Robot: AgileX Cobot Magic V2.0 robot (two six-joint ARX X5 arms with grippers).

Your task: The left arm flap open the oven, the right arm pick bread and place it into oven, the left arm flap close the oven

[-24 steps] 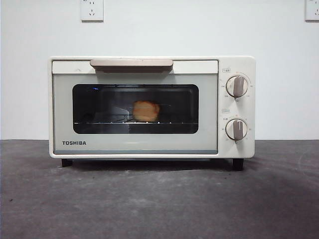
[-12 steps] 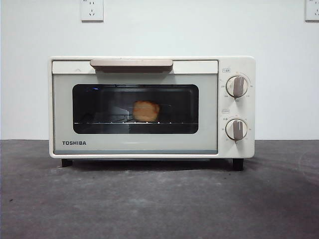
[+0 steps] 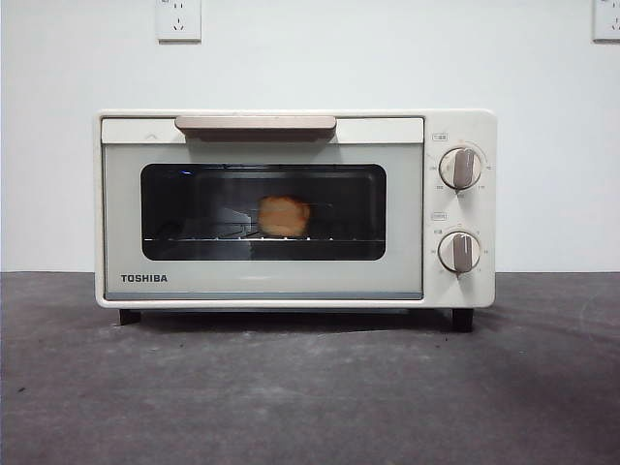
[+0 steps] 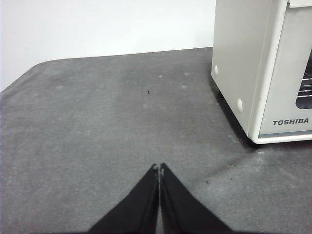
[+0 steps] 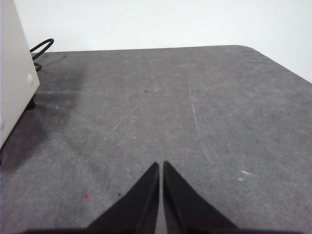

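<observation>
1. A dark grey, lightly scuffed table [image 3: 310,387] spreads across the scene in front of a plain white wall [image 3: 387,58], which carries two white wall sockets [image 3: 178,19] high up, one toward the left and one at the far right corner.
2. The cream-white boxy TOSHIBA toaster oven [image 3: 455,291] stands upright on short black feet in the middle of the table, its door shut flat against the body.
3. The oven's dark glass door window [image 3: 194,208] fills most of the door, with a beige bar handle [image 3: 256,124] running along the door's top edge above it.
4. Two round knobs [image 3: 460,168] sit one above the other on the oven's right panel, both pointers upright.
5. Inside, a thin wire rack [image 3: 194,238] crosses the lower part of the window.
6. The lumpy golden-orange bread [image 3: 284,215] rests on that rack, near the middle of the chamber, seen through the glass.
7. The left gripper [image 4: 159,167] hangs over bare table to the left of the oven, well apart from it, its two black jaws pressed together on nothing.
8. The right gripper [image 5: 161,165] hangs over bare table to the right of the oven, jaws likewise clenched and empty.
9. A black cable [image 5: 41,48] loops behind the oven's far corner in the right wrist view.
</observation>
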